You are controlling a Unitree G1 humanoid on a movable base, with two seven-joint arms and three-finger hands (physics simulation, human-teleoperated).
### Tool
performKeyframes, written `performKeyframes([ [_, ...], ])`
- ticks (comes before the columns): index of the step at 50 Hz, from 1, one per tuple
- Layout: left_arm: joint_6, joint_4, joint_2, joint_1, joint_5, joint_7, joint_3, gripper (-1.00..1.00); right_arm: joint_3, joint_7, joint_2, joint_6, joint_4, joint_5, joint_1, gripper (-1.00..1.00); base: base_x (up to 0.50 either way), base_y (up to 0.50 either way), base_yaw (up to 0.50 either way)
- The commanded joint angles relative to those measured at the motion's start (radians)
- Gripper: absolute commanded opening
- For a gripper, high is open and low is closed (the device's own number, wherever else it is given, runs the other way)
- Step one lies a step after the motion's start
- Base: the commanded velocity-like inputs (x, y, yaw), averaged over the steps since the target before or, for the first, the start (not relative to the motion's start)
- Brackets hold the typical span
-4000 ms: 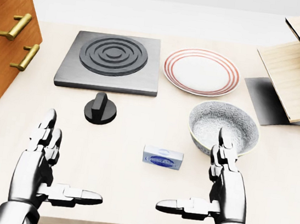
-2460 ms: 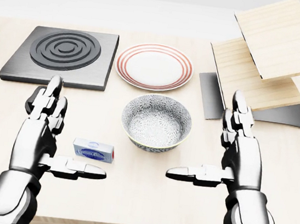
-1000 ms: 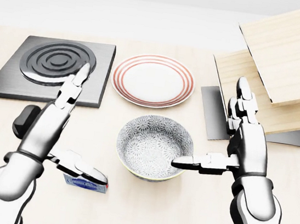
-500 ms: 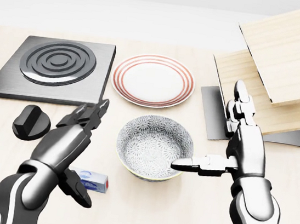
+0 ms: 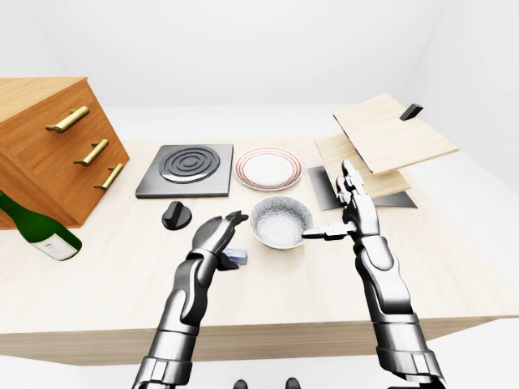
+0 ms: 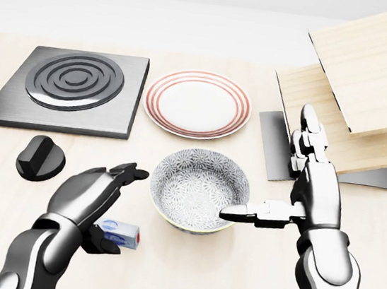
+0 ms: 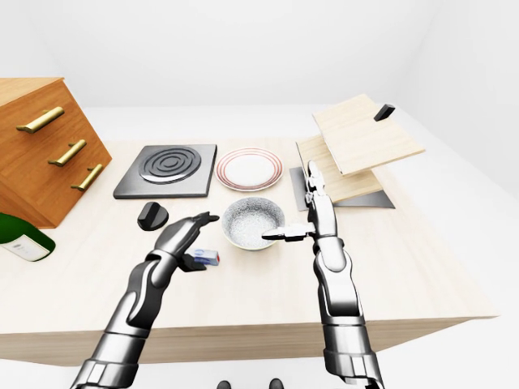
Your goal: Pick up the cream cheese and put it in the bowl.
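Observation:
The cream cheese (image 6: 123, 234) is a small blue and white box lying flat on the light table, below and left of the bowl in the head view. My left hand (image 6: 122, 210) arches over it with fingers spread, thumb low beside the box, covering its left part; the fingers are not closed round it. The patterned grey bowl (image 6: 198, 188) stands upright and empty at the middle. My right hand (image 6: 273, 187) is open and empty at the bowl's right, fingers upright, thumb reaching over the bowl's right rim.
A red-ringed plate (image 6: 196, 102) lies above the bowl. A black burner plate (image 6: 69, 85) and a black knob (image 6: 38, 158) are at the left. Wooden boards (image 6: 359, 81) on a dark mat (image 6: 279, 145) are at the right. A wooden cabinet (image 5: 49, 154) and a wine bottle (image 5: 40, 231) are at far left.

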State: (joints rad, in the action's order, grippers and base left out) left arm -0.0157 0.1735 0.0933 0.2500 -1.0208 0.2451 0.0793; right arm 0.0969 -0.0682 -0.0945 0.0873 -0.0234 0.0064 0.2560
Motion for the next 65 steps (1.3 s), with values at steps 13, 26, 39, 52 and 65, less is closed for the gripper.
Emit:
performKeyframes([
  [13,0.03,0.13,-0.004,0.052,-0.018,-0.065,-0.002,0.45,0.001,0.008,-0.004,0.0,-0.007,0.016,0.015,1.0,0.0,0.0,0.0],
  [26,0.035,0.228,0.003,0.092,-0.03,-0.126,-0.002,0.44,0.002,0.007,-0.005,0.0,-0.014,0.013,0.017,1.0,0.0,0.0,0.0],
  [39,0.029,0.301,0.003,0.116,-0.044,-0.156,0.008,0.22,0.002,0.007,-0.005,0.0,-0.028,0.014,0.022,1.0,0.0,0.0,0.0],
  [52,0.027,0.393,0.008,0.14,-0.086,-0.209,0.014,-0.08,-0.003,0.008,-0.002,0.0,-0.043,0.011,0.024,1.0,0.0,0.0,0.0],
  [65,0.03,0.454,0.013,0.167,-0.073,-0.249,0.007,-1.0,-0.004,0.008,-0.001,0.0,-0.043,0.011,0.023,1.0,0.0,0.0,0.0],
])
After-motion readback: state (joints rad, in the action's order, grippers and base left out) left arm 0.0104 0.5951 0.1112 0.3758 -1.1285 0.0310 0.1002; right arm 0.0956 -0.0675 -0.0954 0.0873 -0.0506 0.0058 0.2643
